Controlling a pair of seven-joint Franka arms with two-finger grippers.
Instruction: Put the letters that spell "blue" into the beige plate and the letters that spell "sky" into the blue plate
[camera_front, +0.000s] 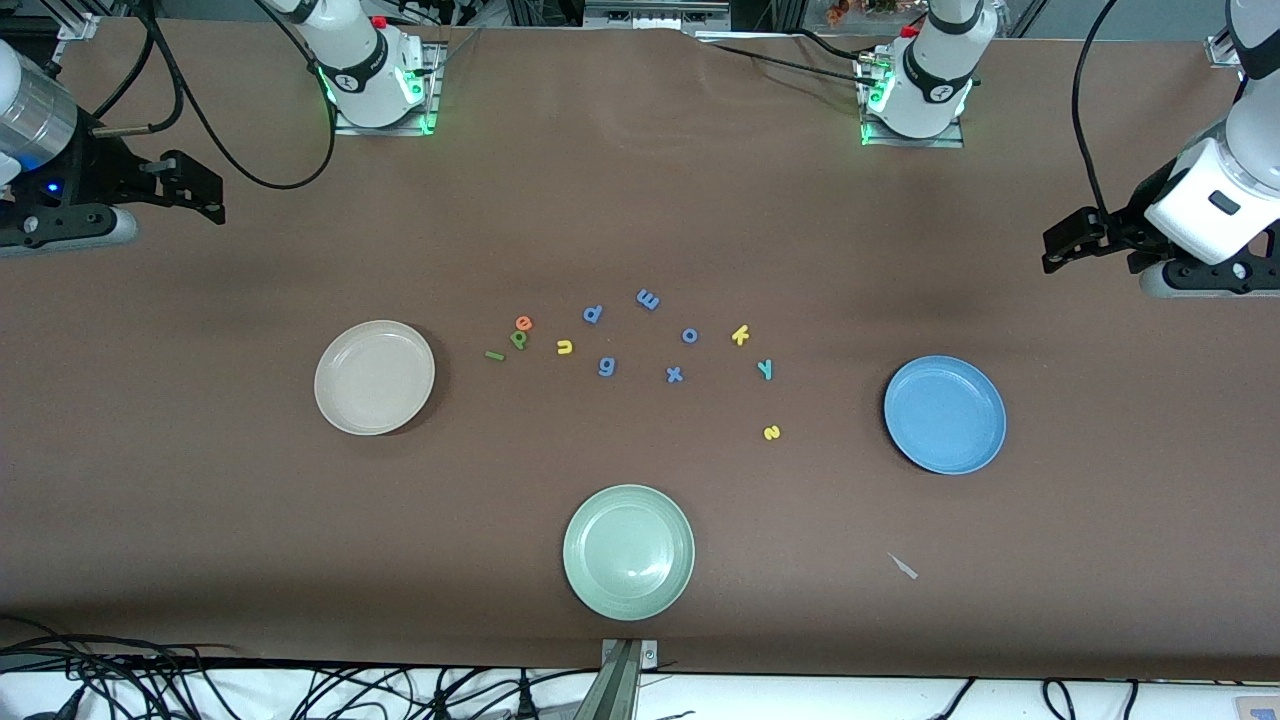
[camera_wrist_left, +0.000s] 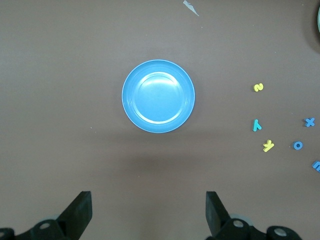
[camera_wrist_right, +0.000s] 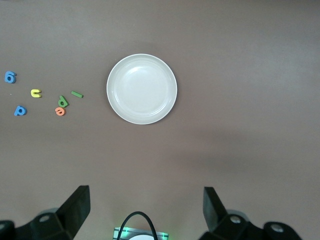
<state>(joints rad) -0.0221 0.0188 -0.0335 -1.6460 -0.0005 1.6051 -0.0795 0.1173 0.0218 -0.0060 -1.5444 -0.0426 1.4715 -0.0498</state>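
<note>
Foam letters all loose on table between plates: green b (camera_front: 518, 340), l bar (camera_front: 494, 355), yellow u (camera_front: 565, 347), orange e (camera_front: 523, 323) beside empty beige plate (camera_front: 374, 377); yellow k (camera_front: 740, 335), teal y (camera_front: 765, 369), yellow z (camera_front: 771, 433) toward empty blue plate (camera_front: 945, 414). Periwinkle letters (camera_front: 675, 374) scattered between, green plate (camera_front: 628, 551) nearest camera. Left gripper (camera_wrist_left: 149, 210) and right gripper (camera_wrist_right: 146, 207) wait at table ends, fingers spread, nothing held.

Letters (camera_front: 640, 345) scattered on surface (camera_front: 200, 520) between two plates (camera_front: 374, 377) (camera_front: 944, 414); third plate (camera_front: 628, 551) nearer to camera.
</note>
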